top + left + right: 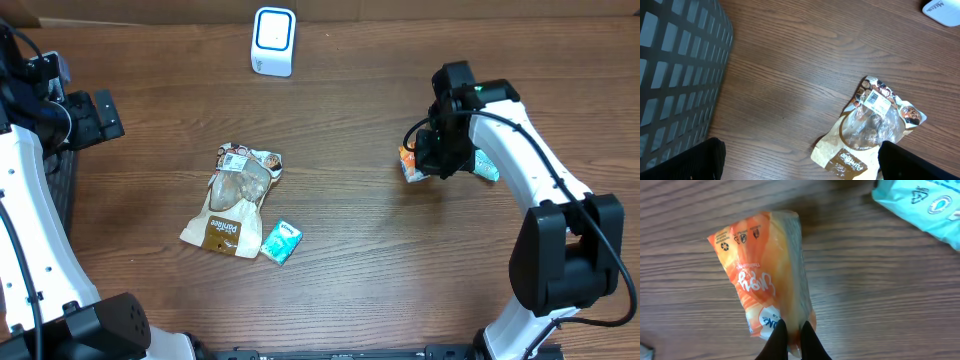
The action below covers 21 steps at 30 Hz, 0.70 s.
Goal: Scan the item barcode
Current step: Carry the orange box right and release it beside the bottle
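The right claw (pixel 792 339) pinches one end of the orange packet (pixel 760 275) at about 3 o'clock on the bench (pixel 370 270), a teal packet (pixel 920 205) just beside it. The left claw (pixel 100 117) stands wide, holding nothing, at 9 o'clock near the basket (pixel 675 75); the white scanner (pixel 273 40) sits at 12 o'clock
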Tool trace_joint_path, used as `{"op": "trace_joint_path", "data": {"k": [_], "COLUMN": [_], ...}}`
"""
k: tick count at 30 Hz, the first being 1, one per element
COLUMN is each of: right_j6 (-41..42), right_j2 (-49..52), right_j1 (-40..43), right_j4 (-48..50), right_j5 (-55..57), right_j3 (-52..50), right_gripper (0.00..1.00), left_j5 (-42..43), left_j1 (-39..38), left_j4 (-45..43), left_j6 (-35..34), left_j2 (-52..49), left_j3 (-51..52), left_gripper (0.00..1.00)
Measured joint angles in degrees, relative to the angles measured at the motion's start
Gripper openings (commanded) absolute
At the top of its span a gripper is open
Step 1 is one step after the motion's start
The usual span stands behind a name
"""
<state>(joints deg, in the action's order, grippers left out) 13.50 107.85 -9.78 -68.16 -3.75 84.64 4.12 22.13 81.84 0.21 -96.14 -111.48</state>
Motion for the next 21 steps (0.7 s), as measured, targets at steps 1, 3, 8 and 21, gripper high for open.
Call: {"op": "trace_joint_path", "data": {"k": [1,3,8,21], "right_j6": [0.0,0.0,0.0,0.0], "right_j2": [0.0,0.0,0.0,0.0], "right_j1": [0.0,0.0,0.9,1.9], "right_j4": [0.1,0.8,3.0,5.1], "right_j5": [0.4,1.2,2.1,4.2], "right_j3": [-0.1,-0.1,-0.1,-4.1], "right_gripper": [0.04,0.04,0.04,0.69], "left_j5": [0.0,0.0,0.0,0.0], "left_j1": [0.0,0.0,0.0,0.0], "left_j4": [0.0,0.0,0.0,0.0], "left_j6": [0.0,0.0,0.0,0.0], "left_j2": [0.0,0.0,0.0,0.0], "left_j3": [0.0,0.0,0.0,0.0], "left_gripper": [1.0,1.0,1.0,1.0]}}
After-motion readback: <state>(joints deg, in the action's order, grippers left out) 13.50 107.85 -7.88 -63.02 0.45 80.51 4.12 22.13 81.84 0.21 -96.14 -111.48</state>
